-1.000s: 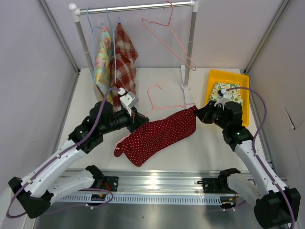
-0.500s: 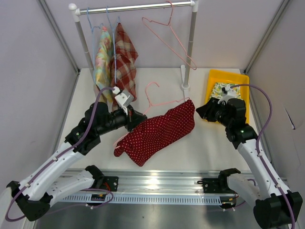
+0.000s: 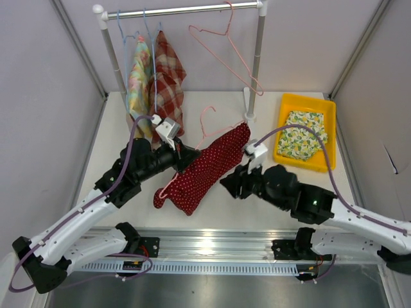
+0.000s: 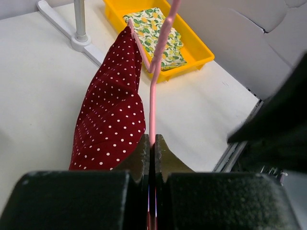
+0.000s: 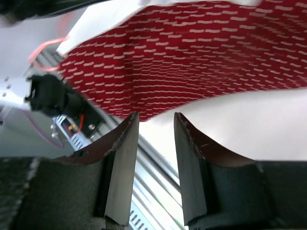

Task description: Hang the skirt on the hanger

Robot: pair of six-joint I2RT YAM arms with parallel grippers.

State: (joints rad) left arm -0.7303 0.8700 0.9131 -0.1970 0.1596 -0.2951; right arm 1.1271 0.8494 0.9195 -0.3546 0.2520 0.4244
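Observation:
The red polka-dot skirt (image 3: 205, 168) hangs slanted on a pink hanger (image 3: 209, 122) over the table's middle. My left gripper (image 3: 186, 158) is shut on the hanger's wire; in the left wrist view the pink hanger (image 4: 153, 96) runs up from between its closed fingers (image 4: 142, 155), with the skirt (image 4: 110, 110) draped to the left. My right gripper (image 3: 228, 184) is open and empty, just right of the skirt's lower edge. In the right wrist view the skirt (image 5: 192, 52) fills the top, just beyond the open fingertips (image 5: 127, 132).
A clothes rail (image 3: 180, 9) at the back carries two hung garments (image 3: 154, 80) and an empty pink hanger (image 3: 225, 51). Its post base (image 3: 249, 115) stands behind the skirt. A yellow tray (image 3: 286, 106) with a lemon-print cloth (image 3: 303, 133) sits at the right.
My right gripper let go of the skirt's right corner and swung left and nearer, ending beside the skirt's lower edge. The skirt now hangs steeper from the hanger. My left gripper barely moved.

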